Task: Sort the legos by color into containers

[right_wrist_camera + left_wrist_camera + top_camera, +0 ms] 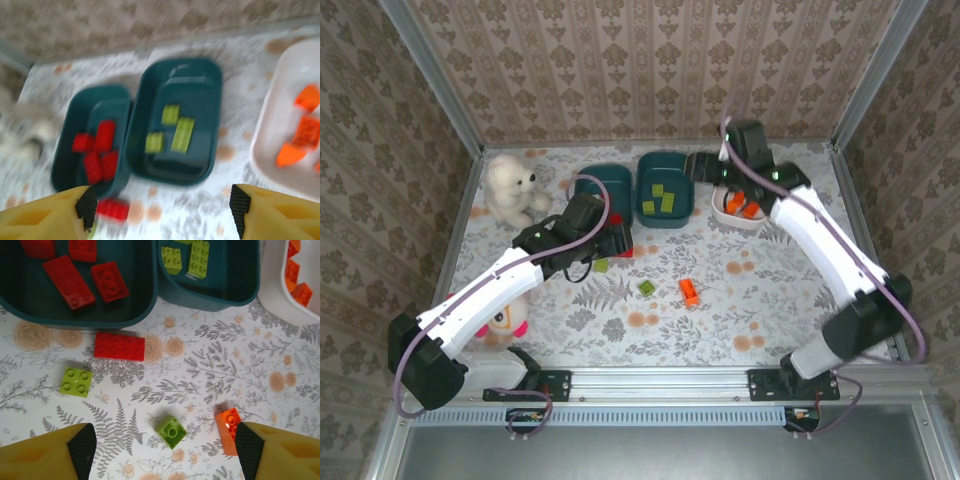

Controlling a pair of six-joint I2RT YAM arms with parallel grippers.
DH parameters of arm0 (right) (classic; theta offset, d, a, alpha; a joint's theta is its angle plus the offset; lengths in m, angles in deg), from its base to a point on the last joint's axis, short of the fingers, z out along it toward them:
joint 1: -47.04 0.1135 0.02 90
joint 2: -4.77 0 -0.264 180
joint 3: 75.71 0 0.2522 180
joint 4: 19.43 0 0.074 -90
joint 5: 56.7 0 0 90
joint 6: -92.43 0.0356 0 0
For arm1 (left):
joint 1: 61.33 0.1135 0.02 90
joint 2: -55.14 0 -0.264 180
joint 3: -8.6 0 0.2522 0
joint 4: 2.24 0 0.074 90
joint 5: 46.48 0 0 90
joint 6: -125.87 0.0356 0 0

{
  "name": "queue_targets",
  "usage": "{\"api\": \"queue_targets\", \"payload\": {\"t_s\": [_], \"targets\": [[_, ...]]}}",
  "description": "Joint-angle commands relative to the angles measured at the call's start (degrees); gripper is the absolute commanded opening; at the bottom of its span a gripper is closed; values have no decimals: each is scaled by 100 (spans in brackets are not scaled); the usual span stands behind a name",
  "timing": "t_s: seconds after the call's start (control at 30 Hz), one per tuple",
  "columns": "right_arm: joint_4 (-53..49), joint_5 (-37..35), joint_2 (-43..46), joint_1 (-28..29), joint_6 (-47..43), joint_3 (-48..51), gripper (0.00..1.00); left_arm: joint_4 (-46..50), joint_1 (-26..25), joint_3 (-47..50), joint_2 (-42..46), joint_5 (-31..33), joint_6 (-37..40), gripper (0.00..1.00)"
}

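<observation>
Legos (665,203) mostly binned: reds in the left teal tub (620,170), greens in the middle teal tub (665,156), oranges in the white tub (738,226). Four strays on the table (770,300): red 2x4 (119,346) just in front of the left teal tub, green 2x2 (76,382) near it, small green brick (170,431) and orange brick (228,429) closer in. Left gripper (165,446) hovers over the strays, jaws wide apart, nothing in them; the small green brick sits approx. between them. Right gripper (163,207) is up over the tubs, jaws apart too, empty, pic blurry. Looks like we're between picks. Next, prob. the left arm drops on the green 2x2, closes, carries it to the middle teal tub. It needs to square up w/ that brick and not nudge the red 2x4.
</observation>
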Motion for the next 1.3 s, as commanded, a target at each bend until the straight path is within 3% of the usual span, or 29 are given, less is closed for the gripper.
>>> {"api": "queue_targets", "payload": {"t_s": [0.0,0.2,0.37,0.53,0.8,0.9,1.0,1.27], "targets": [[209,-88,842,415,256,1247,78,362,51,-128,-195,49,472,80],[4,74,2520,1280,1082,3104,82,187,147,-17,-555,-156,805,82],[-1055,-461,3207,1479,1617,3510,82,-130,-114,-29,-936,-426,787,82],[-1522,-655,3392,1479,1654,3524,80,-112,-425,-245,-1414,-379,578,81],[-1658,-604,3517,1527,1691,3578,76,215,-456,-477,-1837,38,137,81],[-1599,-562,3498,1532,1650,3584,76,239,-381,-515,-1983,264,418,85],[-1516,-494,3432,1532,1617,3553,76,196,-255,-558,-2174,559,735,96],[-1552,-463,3387,1545,1581,3397,77,-496,29,-542,-2698,615,1269,99]]}}
